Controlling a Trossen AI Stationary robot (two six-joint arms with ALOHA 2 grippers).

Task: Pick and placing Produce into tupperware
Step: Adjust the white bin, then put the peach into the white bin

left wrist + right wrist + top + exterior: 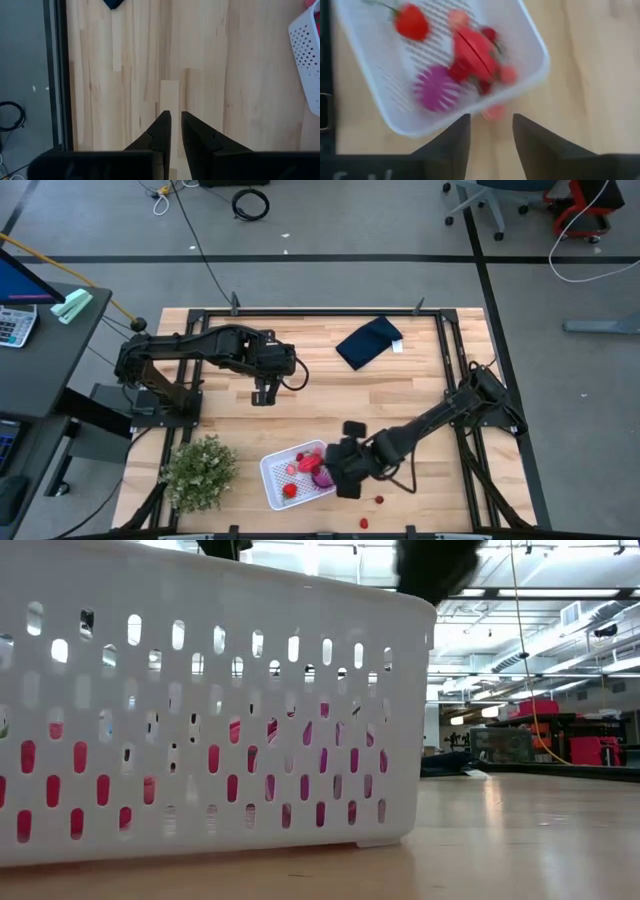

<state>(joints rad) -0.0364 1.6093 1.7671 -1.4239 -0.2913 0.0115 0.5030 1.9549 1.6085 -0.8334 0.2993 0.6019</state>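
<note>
Bright, even overhead light; ceiling strip lamps [520, 615] glare on the counter [520, 830], and the fruits [472, 55] are blurred.

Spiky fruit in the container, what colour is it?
Magenta; the spiky fruit shows best in the right wrist view.

This is a robotics lab or workshop. The pale wooden plank surface [320, 395] sits in a black metal frame [452, 350] on a grey concrete floor [330, 230] marked with dark tape lines. Beyond the surface lie a coiled black cable [250, 202] and a grey wheeled office chair [487, 202]. Beside the surface stands a dark desk [45, 355] bearing a calculator [14, 323]. Level across the surface, exposed ceiling ducts [560, 635] and strip lights show.
</note>
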